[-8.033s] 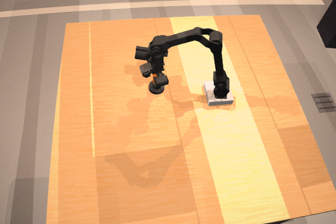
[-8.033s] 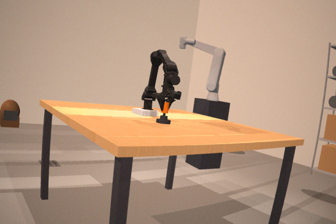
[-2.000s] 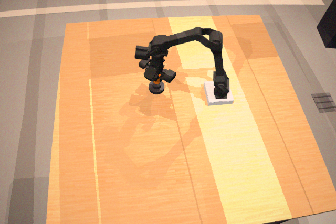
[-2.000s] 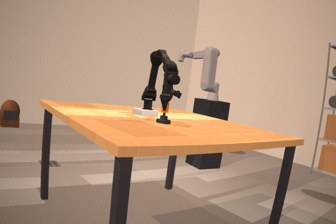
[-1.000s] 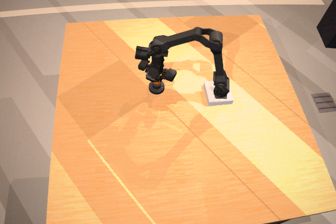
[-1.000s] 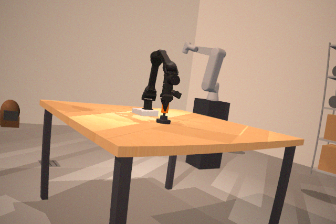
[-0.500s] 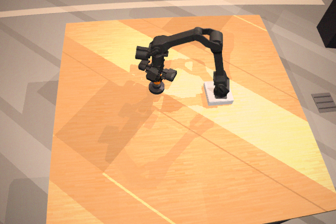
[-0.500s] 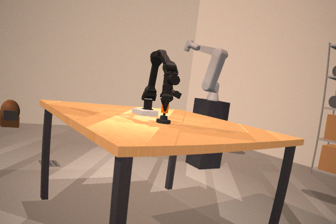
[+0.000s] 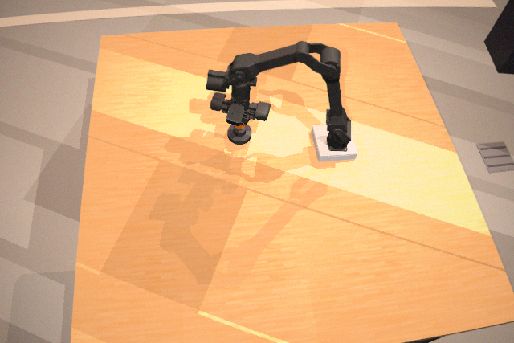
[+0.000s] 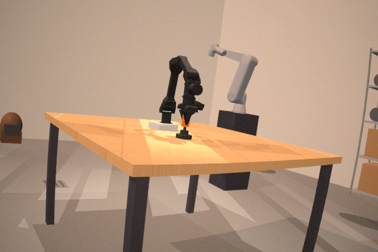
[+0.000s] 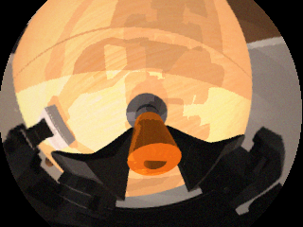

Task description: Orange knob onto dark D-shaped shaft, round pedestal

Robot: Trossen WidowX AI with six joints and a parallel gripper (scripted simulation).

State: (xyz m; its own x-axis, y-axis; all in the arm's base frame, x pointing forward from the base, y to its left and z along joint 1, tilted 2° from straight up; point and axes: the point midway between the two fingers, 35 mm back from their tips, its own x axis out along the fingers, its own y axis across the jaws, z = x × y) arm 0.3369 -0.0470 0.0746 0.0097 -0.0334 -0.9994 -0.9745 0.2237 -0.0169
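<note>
Landmark: round pedestal (image 9: 239, 136) (image 10: 183, 136) (image 11: 133, 105). Orange knob (image 9: 239, 126) (image 10: 183, 121) (image 11: 154, 153) directly above its base, long axis roughly upright, narrower end toward pedestal. 1 gripper (image 9: 236, 122) (image 10: 186, 123) (image 11: 150, 129) clamped around knob, above pedestal.

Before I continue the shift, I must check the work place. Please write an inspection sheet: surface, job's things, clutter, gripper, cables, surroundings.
Surface: wooden table, crossed by shadows and bright light.
Job's things: orange knob above the round pedestal, not down on it; the shaft's flat side cannot be seen.
Clutter: nothing seen.
Gripper: shut on the knob; arm on a white base block.
Cables: nothing seen.
Surroundings: grey arm on a dark stand; shelf unit holding boxes.
</note>
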